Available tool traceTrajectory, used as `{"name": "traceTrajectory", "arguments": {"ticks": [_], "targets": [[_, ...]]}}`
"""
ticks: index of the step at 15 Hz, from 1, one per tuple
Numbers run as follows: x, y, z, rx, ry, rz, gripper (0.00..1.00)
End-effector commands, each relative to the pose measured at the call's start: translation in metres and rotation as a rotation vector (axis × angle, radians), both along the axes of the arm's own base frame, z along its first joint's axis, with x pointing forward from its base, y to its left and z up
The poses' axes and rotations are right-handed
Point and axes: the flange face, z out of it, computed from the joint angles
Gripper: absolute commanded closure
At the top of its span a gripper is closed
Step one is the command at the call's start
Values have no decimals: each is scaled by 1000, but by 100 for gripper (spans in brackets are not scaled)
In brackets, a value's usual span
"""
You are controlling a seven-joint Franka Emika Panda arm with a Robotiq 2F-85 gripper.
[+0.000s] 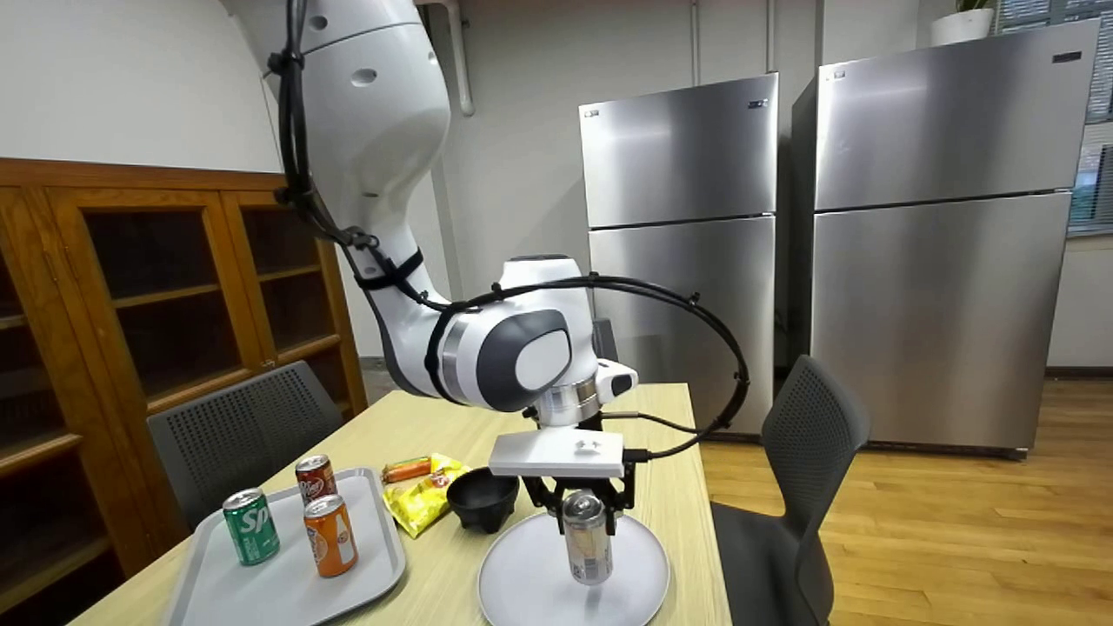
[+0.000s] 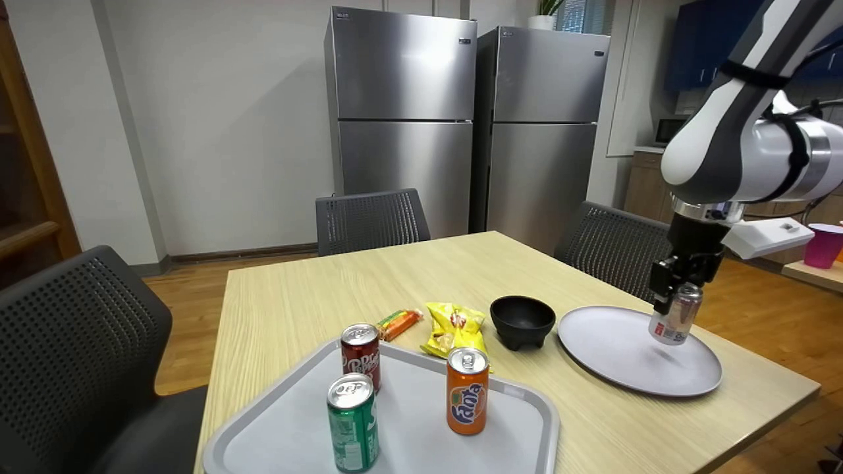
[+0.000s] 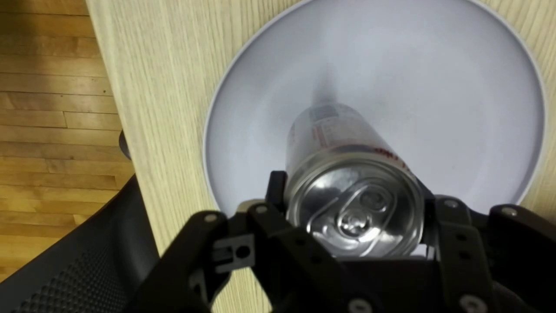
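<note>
My gripper point(image 1: 587, 524) points down and is shut on a silver can with red lettering point(image 1: 589, 556). The fingers stand on both sides of the can near its top in the wrist view point(image 3: 352, 193). The can's lid and pull tab point(image 3: 354, 217) face the camera. The can is slightly tilted in both exterior views point(image 2: 677, 317). It is over the round light-grey plate point(image 1: 522, 578), which also shows in the wrist view point(image 3: 443, 87). Its base looks close to the plate; whether it touches I cannot tell for sure.
A black bowl point(image 2: 522, 322) stands beside the plate. Near it lie a yellow snack bag point(image 2: 454, 326) and an orange packet point(image 2: 399, 323). A grey tray point(image 2: 421, 441) holds a green can point(image 2: 353, 424), a dark red can point(image 2: 361, 359) and an orange can point(image 2: 467, 395). Chairs surround the table.
</note>
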Motion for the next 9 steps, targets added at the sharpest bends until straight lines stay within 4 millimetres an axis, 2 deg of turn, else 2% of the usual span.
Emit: {"name": "traceTrajectory", "arguments": {"ticks": [1,5,9], "targets": [[-9,15,37,-15,-39,55,62],[-11,38,55,-33,-59,111,62],[-17,74,66,-40,-79,189,62]]}}
